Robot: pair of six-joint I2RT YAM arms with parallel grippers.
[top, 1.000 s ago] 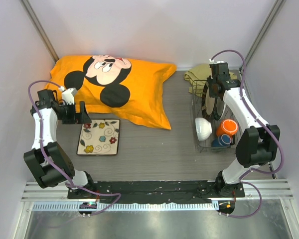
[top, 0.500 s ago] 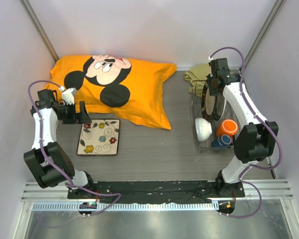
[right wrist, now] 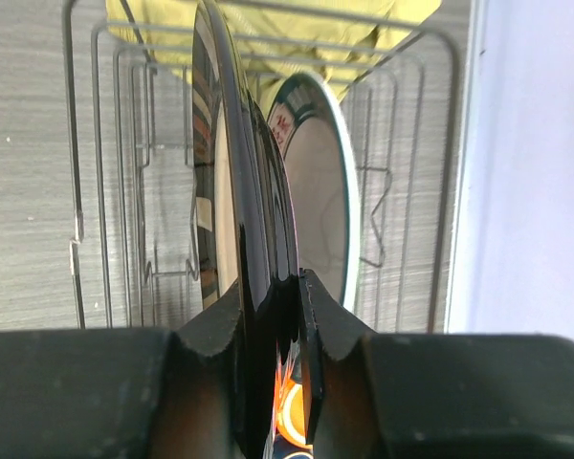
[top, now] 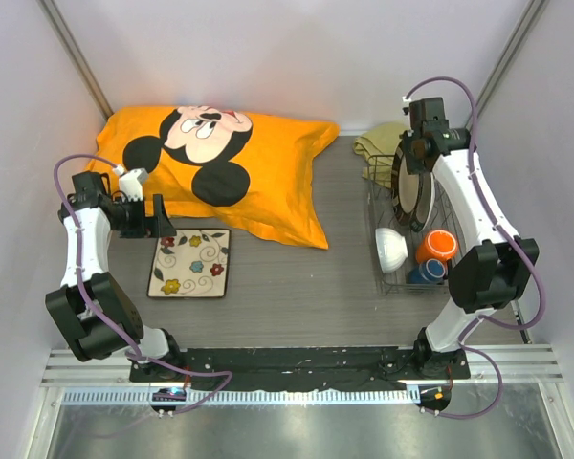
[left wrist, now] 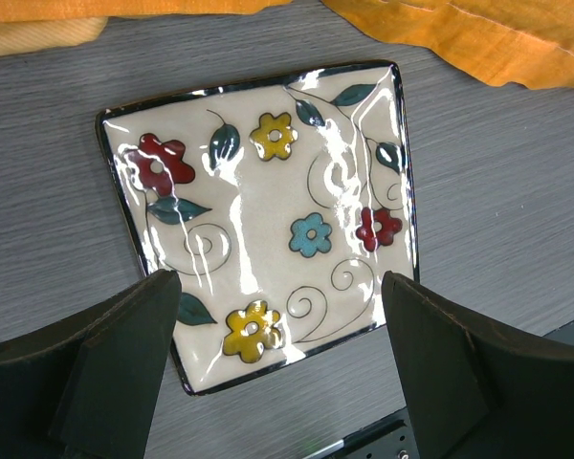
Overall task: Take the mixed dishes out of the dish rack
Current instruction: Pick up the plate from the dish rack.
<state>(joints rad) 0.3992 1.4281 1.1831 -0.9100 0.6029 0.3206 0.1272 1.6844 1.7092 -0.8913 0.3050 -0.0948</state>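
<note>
The dish rack (top: 374, 212) stands at the right of the table. My right gripper (top: 410, 159) is shut on the rim of the upright round brown dark-rimmed plate (top: 413, 196) at the rack's far end. In the right wrist view the fingers (right wrist: 318, 316) pinch that dark rim (right wrist: 241, 182), and a white plate with a dark rim (right wrist: 318, 182) stands just behind it. A white bowl (top: 390, 247), an orange mug (top: 437, 245) and a small blue cup (top: 430, 270) sit in the rack's near half. The square floral plate (top: 190, 263) lies flat on the table, with my left gripper (top: 159, 219) open above its far edge.
An orange cartoon-mouse pillow (top: 230, 172) fills the back left, close to the floral plate (left wrist: 268, 220). An olive-green cloth (top: 373, 148) lies behind the rack. The side walls stand close to both arms. The rack's wire side (right wrist: 77, 191) rises left of the held plate.
My right gripper has risen with the brown plate still in its grip. The left arm has not moved.
</note>
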